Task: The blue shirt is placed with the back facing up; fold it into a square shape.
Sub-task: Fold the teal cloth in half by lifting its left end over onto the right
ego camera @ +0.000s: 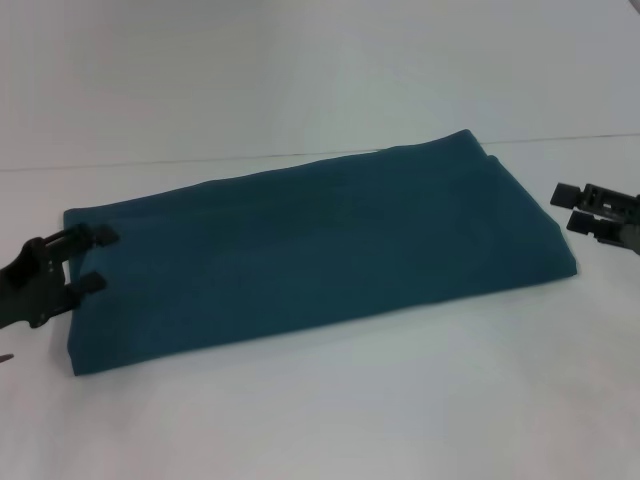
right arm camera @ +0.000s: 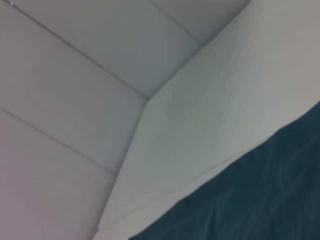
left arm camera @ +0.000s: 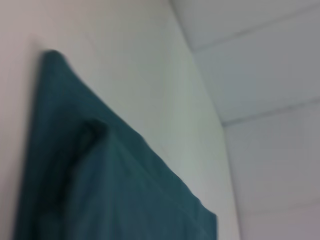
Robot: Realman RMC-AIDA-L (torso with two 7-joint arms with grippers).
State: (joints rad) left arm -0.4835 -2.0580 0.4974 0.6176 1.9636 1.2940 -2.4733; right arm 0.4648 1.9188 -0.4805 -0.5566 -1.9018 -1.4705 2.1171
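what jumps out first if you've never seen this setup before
The blue shirt dominates: already folded into a long flat band, it lies slantwise across the middle of the white table. The left pincer sits open at the band's left end, its fingertips over the fabric edge. The right pincer hovers open just off the right end, apart from the cloth.

A: Where can you pass?

B: The white table [ego camera: 330, 420] lies bare along the blue shirt [ego camera: 320, 245] on its near side and beyond its far edge.

A: What blocks you?

B: Only the left gripper [ego camera: 95, 260], fingers spread at the shirt's left end, and the right gripper [ego camera: 572, 208], just off its right end.
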